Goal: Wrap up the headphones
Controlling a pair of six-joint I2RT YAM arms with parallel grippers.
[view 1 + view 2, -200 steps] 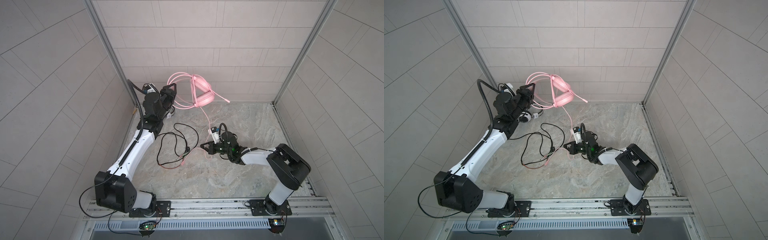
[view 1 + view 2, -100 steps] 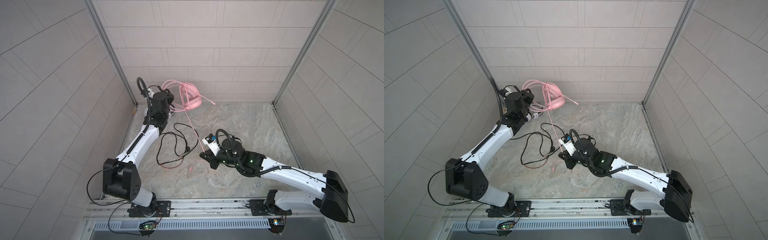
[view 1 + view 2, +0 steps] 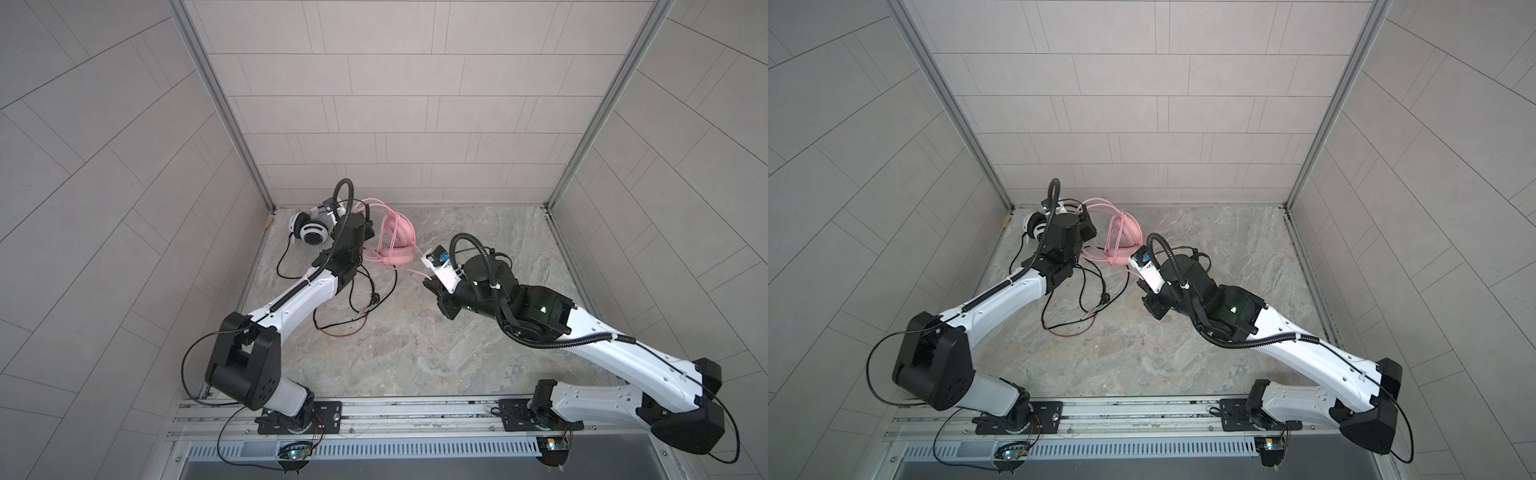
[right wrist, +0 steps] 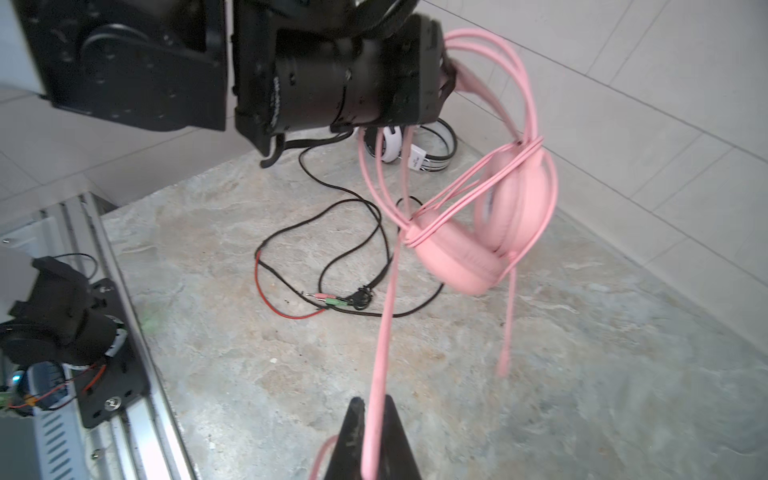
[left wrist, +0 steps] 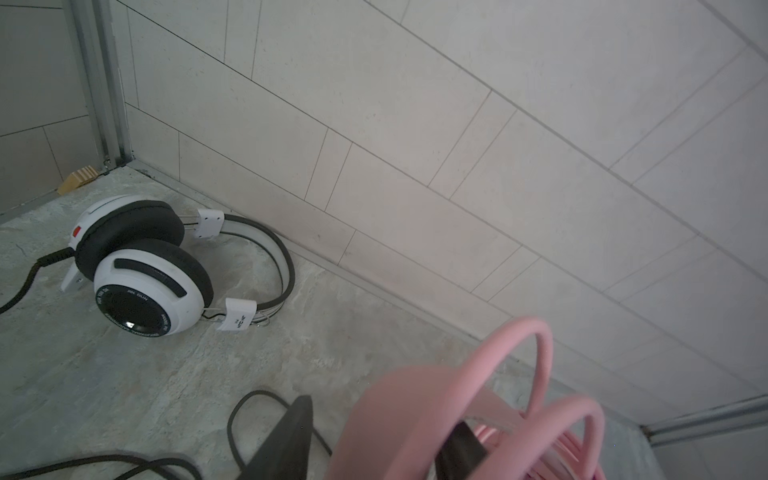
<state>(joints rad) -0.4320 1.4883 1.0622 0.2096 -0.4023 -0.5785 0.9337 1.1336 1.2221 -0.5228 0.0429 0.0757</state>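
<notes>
The pink headphones [image 3: 397, 243] [image 3: 1125, 239] hang low over the floor near the back wall, with pink cable wound round the ear cups [image 4: 498, 232]. My left gripper [image 5: 374, 440] [image 3: 368, 226] is shut on their headband. The loose pink cable [image 4: 384, 316] runs from the cups down to my right gripper [image 4: 372, 405] [image 3: 430, 284], which is shut on it. The white-and-black headphones [image 3: 309, 230] [image 5: 141, 270] lie on the floor in the back left corner. Their black cable [image 4: 332, 237] sprawls in loops across the floor.
The black cable's plugs [image 4: 328, 299] and a red wire [image 3: 340, 334] lie mid-floor between the arms. A small wooden wedge [image 5: 77, 180] sits in the back left corner. Tiled walls close three sides, and a metal rail [image 3: 374, 411] runs along the front.
My left gripper has brought the pink headphones down and forward, uncovering the white-and-black pair. The right arm's elbow swung out to the right while its gripper kept hold of the pink cable.
</notes>
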